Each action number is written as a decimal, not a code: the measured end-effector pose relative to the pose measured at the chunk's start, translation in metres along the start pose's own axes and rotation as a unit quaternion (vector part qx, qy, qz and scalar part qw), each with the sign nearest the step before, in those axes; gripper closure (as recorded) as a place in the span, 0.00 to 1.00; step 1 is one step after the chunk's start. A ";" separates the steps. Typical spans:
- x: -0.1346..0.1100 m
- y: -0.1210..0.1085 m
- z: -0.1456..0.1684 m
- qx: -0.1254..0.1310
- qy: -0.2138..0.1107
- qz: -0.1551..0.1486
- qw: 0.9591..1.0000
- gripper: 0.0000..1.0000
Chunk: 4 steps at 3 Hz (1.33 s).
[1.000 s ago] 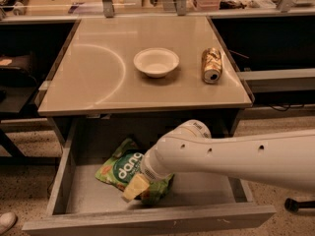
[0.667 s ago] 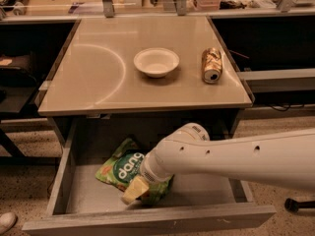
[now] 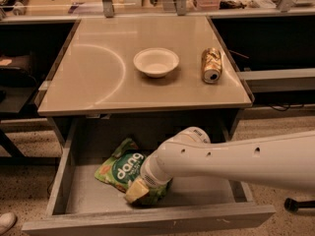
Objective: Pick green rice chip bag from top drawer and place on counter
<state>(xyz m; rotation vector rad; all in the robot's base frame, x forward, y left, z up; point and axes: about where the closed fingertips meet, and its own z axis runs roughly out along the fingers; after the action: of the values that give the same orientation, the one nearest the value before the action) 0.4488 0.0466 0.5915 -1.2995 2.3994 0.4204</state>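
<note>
The green rice chip bag [image 3: 119,167] lies in the open top drawer [image 3: 88,200], left of its middle, with its dark-green "dang" logo facing up. My white arm reaches in from the right, and my gripper [image 3: 139,190] is down at the bag's right front edge, touching it. A yellowish finger [image 3: 136,191] shows on the bag; the rest of the gripper is hidden behind the wrist. The counter [image 3: 98,82] above the drawer is beige and glossy.
A white bowl [image 3: 156,62] sits mid-counter. A gold drink can [image 3: 211,65] lies on its side at the counter's right. Dark shelving flanks the counter on both sides. A cluttered bench runs along the back. A shoe tip [image 3: 6,222] shows at the bottom left.
</note>
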 end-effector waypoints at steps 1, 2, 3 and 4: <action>0.000 0.000 0.000 0.000 0.000 0.000 1.000 0.42; 0.000 0.000 0.000 0.000 0.000 0.000 1.000 0.65; 0.000 0.000 0.000 0.000 0.000 0.000 1.000 0.88; -0.001 0.000 -0.002 0.000 0.000 0.000 1.000 1.00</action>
<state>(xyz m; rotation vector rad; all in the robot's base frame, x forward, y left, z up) 0.4488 0.0466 0.5935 -1.2996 2.3993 0.4204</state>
